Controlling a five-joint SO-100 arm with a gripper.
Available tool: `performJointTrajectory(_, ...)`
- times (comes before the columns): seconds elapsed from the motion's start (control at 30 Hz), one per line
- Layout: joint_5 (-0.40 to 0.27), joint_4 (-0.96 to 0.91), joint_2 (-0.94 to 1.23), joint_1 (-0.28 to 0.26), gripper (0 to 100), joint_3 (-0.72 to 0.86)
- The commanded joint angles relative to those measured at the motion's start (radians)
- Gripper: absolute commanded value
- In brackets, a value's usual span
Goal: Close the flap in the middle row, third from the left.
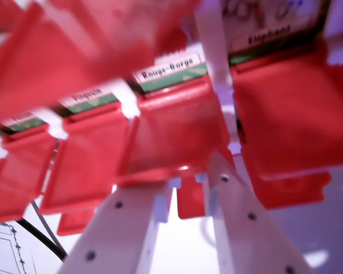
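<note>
The wrist view is blurred and close to a board of red hinged flaps. The flap labelled "Rouge-Gorge" [174, 128] fills the middle, tilted toward the camera, with its lower edge right at my fingertips. My gripper [193, 178] is open; its two white fingers [131, 228] rise from the bottom edge, and the right one reaches higher. A small red tab [190, 200] shows in the gap between them, not clamped. To the wrist view's left stands the "Pingouin" flap [86, 157], and to the right the "Elephant" flap [288, 114].
Another red flap [17, 171] sits at the far left, and a big blurred red flap [86, 45] from the row above hangs across the top. The white frame post [214, 51] separates columns. A black cable [43, 237] and printed paper [6, 251] lie at bottom left.
</note>
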Motion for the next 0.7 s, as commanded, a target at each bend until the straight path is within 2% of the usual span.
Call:
performJointTrajectory(0.0,0.005,-0.044,0.06,0.0,2,-0.107)
performJointTrajectory(0.67,0.015,-0.189,0.054,0.017,2,-0.121)
